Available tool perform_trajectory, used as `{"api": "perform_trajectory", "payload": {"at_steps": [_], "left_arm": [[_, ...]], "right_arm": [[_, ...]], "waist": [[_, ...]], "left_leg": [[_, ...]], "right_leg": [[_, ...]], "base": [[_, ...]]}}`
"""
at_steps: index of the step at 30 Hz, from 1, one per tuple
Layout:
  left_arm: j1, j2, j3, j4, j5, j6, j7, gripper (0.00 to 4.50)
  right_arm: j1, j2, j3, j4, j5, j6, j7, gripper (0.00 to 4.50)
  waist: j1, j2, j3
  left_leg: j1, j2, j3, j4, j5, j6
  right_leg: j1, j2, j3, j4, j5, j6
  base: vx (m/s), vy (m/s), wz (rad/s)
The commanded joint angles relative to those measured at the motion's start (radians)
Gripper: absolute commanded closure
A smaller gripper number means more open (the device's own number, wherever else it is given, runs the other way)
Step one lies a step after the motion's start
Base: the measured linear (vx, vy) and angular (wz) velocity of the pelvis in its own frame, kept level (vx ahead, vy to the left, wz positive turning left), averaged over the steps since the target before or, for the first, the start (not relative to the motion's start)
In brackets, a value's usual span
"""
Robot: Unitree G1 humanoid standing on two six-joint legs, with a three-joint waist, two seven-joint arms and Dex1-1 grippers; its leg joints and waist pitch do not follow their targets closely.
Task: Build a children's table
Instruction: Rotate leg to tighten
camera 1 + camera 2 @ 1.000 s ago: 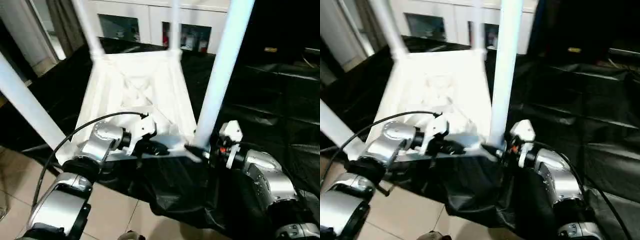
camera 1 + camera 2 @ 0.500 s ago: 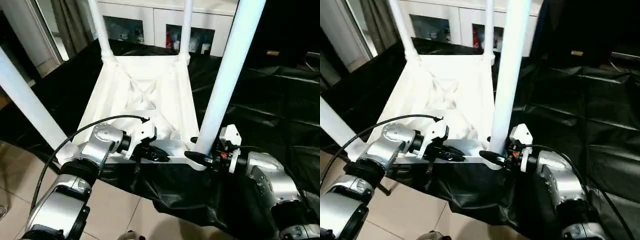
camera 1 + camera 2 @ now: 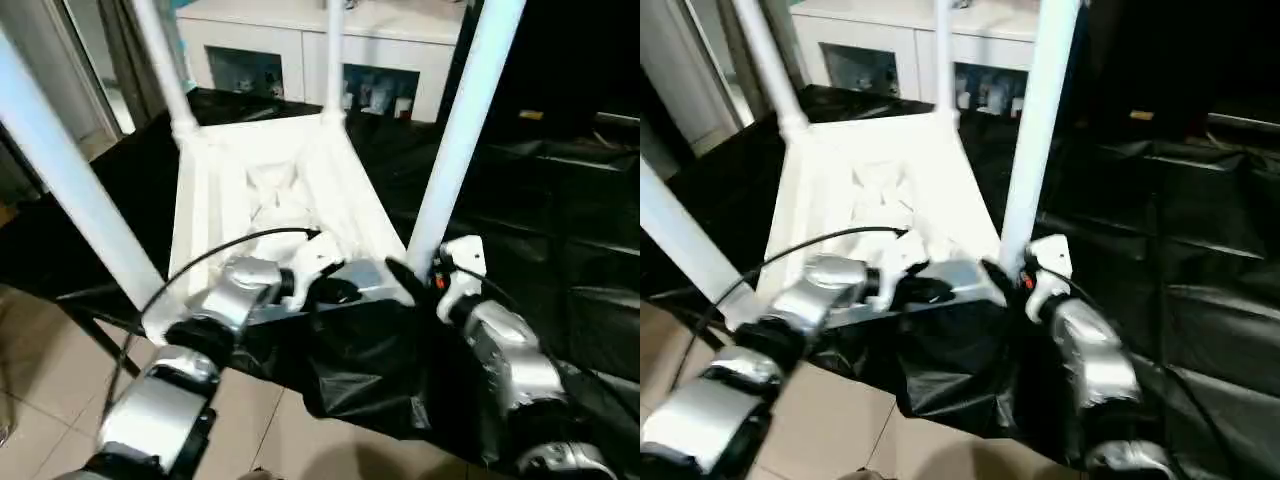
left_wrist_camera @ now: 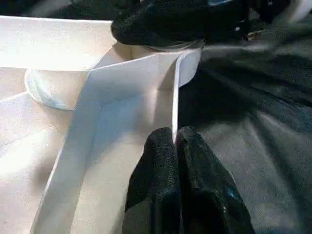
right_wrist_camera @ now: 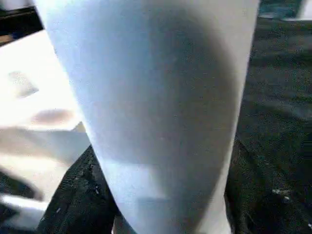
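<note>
So the children's table (image 3: 280, 190) is flipped upside down on the black-draped bench (image 3: 560, 210), legs up. Left gripper (image 4: 176, 146) is pinched tight on the near rim, clearest from its wrist cam. Right gripper (image 3: 408, 275) wraps the near right leg (image 5: 161, 97), fingers either side.

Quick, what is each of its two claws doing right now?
Left gripper: closed, pinching the near rim of the upside-down children's table.
Right gripper: fingers on both sides of the table's near right leg, closed around it.
</note>
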Motion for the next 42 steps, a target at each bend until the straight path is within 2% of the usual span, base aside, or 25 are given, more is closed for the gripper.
{"api": "perform_trajectory", "payload": {"at_steps": [1, 2, 3, 4, 5, 6, 7, 8, 10, 13, 16, 17, 18, 19, 21, 23, 24, 25, 26, 28, 30, 33, 39, 41, 42], "left_arm": [[-0.032, -0.069, 0.009, 0.005, -0.009, 0.0, 0.082, 4.5], [-0.033, -0.072, 0.01, 0.008, -0.009, 0.0, 0.084, 4.5], [-0.035, -0.077, 0.011, 0.013, -0.009, -0.002, 0.086, 4.5], [-0.037, -0.076, 0.011, 0.016, -0.009, -0.004, 0.084, 4.5], [-0.036, -0.073, 0.01, 0.017, -0.01, -0.006, 0.076, 4.5], [-0.036, -0.067, 0.009, 0.016, -0.01, -0.008, 0.066, 4.5], [-0.035, -0.06, 0.008, 0.015, -0.011, -0.01, 0.05, 4.5], [-0.034, -0.051, 0.007, 0.014, -0.013, -0.013, 0.032, 4.5], [-0.032, -0.036, 0.007, 0.011, -0.017, -0.022, -0.002, 4.5], [-0.011, 0.017, -0.005, -0.016, -0.029, -0.046, -0.136, 4.5], [0.005, 0.046, -0.011, -0.037, -0.04, -0.048, -0.21, 4.5], [0.007, 0.053, -0.013, -0.04, -0.04, -0.049, -0.224, 4.5], [0.013, 0.067, -0.017, -0.048, -0.043, -0.053, -0.257, 4.5], [0.018, 0.078, -0.02, -0.055, -0.045, -0.053, -0.284, 4.5], [0.031, 0.113, -0.028, -0.07, -0.048, -0.054, -0.355, 4.5], [0.038, 0.131, -0.031, -0.076, -0.049, -0.056, -0.392, 4.5], [0.042, 0.144, -0.03, -0.08, -0.053, -0.056, -0.418, 4.5], [0.043, 0.145, -0.03, -0.08, -0.054, -0.056, -0.419, 4.5], [0.045, 0.151, -0.029, -0.083, -0.057, -0.055, -0.431, 4.5], [0.049, 0.16, -0.026, -0.09, -0.061, -0.051, -0.446, 4.5], [0.051, 0.162, -0.025, -0.094, -0.062, -0.049, -0.451, 4.5], [0.056, 0.167, -0.028, -0.109, -0.067, -0.041, -0.46, 4.5], [0.056, 0.16, -0.028, -0.106, -0.067, -0.044, -0.446, 4.5], [0.055, 0.155, -0.022, -0.104, -0.064, -0.043, -0.422, 4.5], [0.05, 0.145, -0.014, -0.096, -0.059, -0.044, -0.382, 4.5]], "right_arm": [[0.015, 0.079, 0.093, 0.061, -0.034, 0.034, 0.02, 2.03], [0.014, 0.083, 0.1, 0.058, -0.036, 0.028, 0.03, 2.03], [0.014, 0.089, 0.109, 0.054, -0.033, 0.02, 0.052, 1.68], [0.015, 0.09, 0.112, 0.047, -0.025, 0.016, 0.073, 1.68], [0.016, 0.089, 0.11, 0.036, -0.013, 0.018, 0.093, 1.33], [0.018, 0.086, 0.111, 0.025, -0.005, 0.021, 0.115, 1.33], [0.018, 0.079, 0.117, 0.015, -0.002, 0.019, 0.137, 1.25], [0.02, 0.066, 0.126, 0.002, -0.002, 0.014, 0.168, 1.12], [0.025, 0.04, 0.14, -0.019, 0.004, 0.009, 0.227, 1.12], [0.051, -0.065, 0.17, -0.097, 0.058, 0.03, 0.441, 1.12], [0.062, -0.125, 0.181, -0.129, 0.082, 0.053, 0.539, 1.12], [0.064, -0.137, 0.183, -0.134, 0.086, 0.059, 0.561, 1.12], [0.067, -0.161, 0.189, -0.141, 0.089, 0.062, 0.603, 1.12], [0.07, -0.179, 0.192, -0.146, 0.089, 0.065, 0.633, 1.12], [0.067, -0.221, 0.194, -0.149, 0.088, 0.07, 0.703, 1.12], [0.065, -0.24, 0.195, -0.151, 0.087, 0.074, 0.735, 1.12], [0.062, -0.251, 0.197, -0.154, 0.09, 0.078, 0.752, 1.12], [0.062, -0.252, 0.197, -0.154, 0.09, 0.078, 0.753, 1.12], [0.058, -0.256, 0.196, -0.151, 0.092, 0.077, 0.761, 1.12], [0.047, -0.259, 0.194, -0.139, 0.093, 0.075, 0.772, 1.12], [0.043, -0.26, 0.195, -0.134, 0.094, 0.076, 0.779, 1.36], [0.036, -0.258, 0.198, -0.128, 0.1, 0.082, 0.803, 1.56], [0.062, -0.248, 0.203, -0.152, 0.112, 0.096, 0.802, 1.96], [0.07, -0.24, 0.197, -0.154, 0.113, 0.101, 0.784, 2.01], [0.076, -0.228, 0.191, -0.148, 0.105, 0.102, 0.749, 2.03]], "waist": [[-0.008, -0.004, -0.035], [-0.009, -0.005, -0.035], [-0.01, -0.007, -0.035], [-0.011, -0.007, -0.035], [-0.011, -0.007, -0.035], [-0.011, -0.007, -0.035], [-0.008, 0.004, -0.036], [-0.01, -0.005, -0.035], [-0.006, -0.004, -0.038], [0.005, -0.007, -0.041], [0.012, -0.01, -0.05], [0.015, -0.007, -0.056], [0.016, -0.01, -0.062], [0.018, -0.009, -0.064], [0.022, -0.015, -0.075], [0.025, -0.011, -0.074], [0.028, -0.016, -0.078], [0.03, -0.014, -0.077], [0.03, -0.012, -0.072], [0.031, -0.011, -0.065], [0.029, -0.01, -0.059], [0.029, -0.013, -0.059], [0.031, -0.012, -0.068], [0.031, -0.013, -0.068], [0.032, -0.012, -0.067]], "left_leg": [[0.02, 0.09, -0.06, -0.099, -0.402, -0.028], [0.019, 0.091, -0.06, -0.1, -0.404, -0.027], [0.02, 0.09, -0.058, -0.099, -0.402, -0.019], [0.019, 0.09, -0.058, -0.099, -0.399, -0.016], [0.017, 0.09, -0.058, -0.099, -0.392, -0.01], [0.016, 0.091, -0.057, -0.099, -0.391, -0.008], [0.018, 0.09, -0.058, -0.098, -0.393, -0.007], [0.014, 0.089, -0.057, -0.099, -0.387, 0.0], [0.012, 0.089, -0.055, -0.096, -0.355, 0.012], [0.007, 0.092, -0.048, -0.091, -0.287, 0.053], [-0.003, 0.095, -0.046, -0.085, -0.201, 0.086], [-0.003, 0.096, -0.044, -0.077, -0.147, 0.104], [-0.008, 0.094, -0.044, -0.069, -0.096, 0.127], [-0.009, 0.094, -0.044, -0.066, -0.071, 0.139], [-0.015, 0.088, -0.042, -0.043, 0.034, 0.208], [-0.02, 0.088, -0.042, -0.033, 0.054, 0.242], [-0.022, 0.089, -0.043, -0.028, 0.061, 0.249], [-0.025, 0.089, -0.044, -0.027, 0.059, 0.249], [-0.025, 0.092, -0.044, -0.03, 0.025, 0.243], [-0.024, 0.094, -0.043, -0.039, -0.05, 0.206], [-0.017, 0.099, -0.043, -0.051, -0.125, 0.146], [-0.013, 0.099, -0.043, -0.057, -0.159, 0.101], [-0.021, 0.092, -0.042, -0.044, -0.07, 0.139], [-0.021, 0.092, -0.042, -0.043, -0.068, 0.146], [-0.02, 0.093, -0.042, -0.045, -0.083, 0.142]], "right_leg": [[0.009, -0.102, 0.064, -0.1, -0.462, -0.143], [0.009, -0.102, 0.065, -0.1, -0.452, -0.144], [0.007, -0.103, 0.069, -0.1, -0.43, -0.152], [0.008, -0.103, 0.07, -0.099, -0.425, -0.155], [0.01, -0.103, 0.07, -0.098, -0.414, -0.16], [0.01, -0.104, 0.071, -0.098, -0.415, -0.161], [0.01, -0.106, 0.071, -0.098, -0.417, -0.163], [0.014, -0.105, 0.071, -0.1, -0.418, -0.161], [0.016, -0.106, 0.072, -0.098, -0.406, -0.163], [0.023, -0.102, 0.07, -0.092, -0.346, -0.176], [0.032, -0.1, 0.066, -0.07, -0.219, -0.213], [0.029, -0.098, 0.065, -0.058, -0.126, -0.234], [0.034, -0.097, 0.061, -0.044, -0.034, -0.257], [0.034, -0.097, 0.061, -0.038, 0.013, -0.265], [0.028, -0.094, 0.059, -0.009, 0.21, -0.295], [0.021, -0.094, 0.057, -0.001, 0.255, -0.301], [0.02, -0.094, 0.057, 0.005, 0.259, -0.299], [0.018, -0.094, 0.056, 0.005, 0.251, -0.296], [0.015, -0.094, 0.054, -0.002, 0.192, -0.289], [0.016, -0.096, 0.055, -0.017, 0.058, -0.277], [0.013, -0.094, 0.059, -0.03, -0.068, -0.267], [0.017, -0.097, 0.064, -0.034, -0.117, -0.258], [0.021, -0.096, 0.061, -0.018, 0.032, -0.273], [0.021, -0.096, 0.06, -0.018, 0.035, -0.273], [0.02, -0.096, 0.06, -0.022, 0.002, -0.269]], "base": [[0.0, 0.0, 0.0], [0.0, 0.0, 0.0], [0.0, 0.0, 0.0], [0.0, 0.0, 0.0], [0.0, 0.0, 0.0], [0.0, 0.0, 0.0], [0.0, 0.0, 0.0], [0.0, 0.0, 0.0], [0.0, 0.0, 0.0], [0.0, 0.0, 0.0], [0.035, -0.016, 0.0], [0.061, -0.018, -0.02], [0.061, -0.007, -0.02], [0.061, -0.007, -0.02], [0.055, 0.002, 0.01], [0.027, 0.001, 0.02], [0.0, 0.0, 0.0], [0.0, 0.0, 0.0], [0.0, 0.0, 0.0], [0.0, 0.0, 0.0], [0.0, 0.0, 0.0], [0.0, 0.0, 0.0], [0.0, 0.0, 0.0], [0.0, 0.0, 0.0], [0.0, 0.0, 0.0]]}}
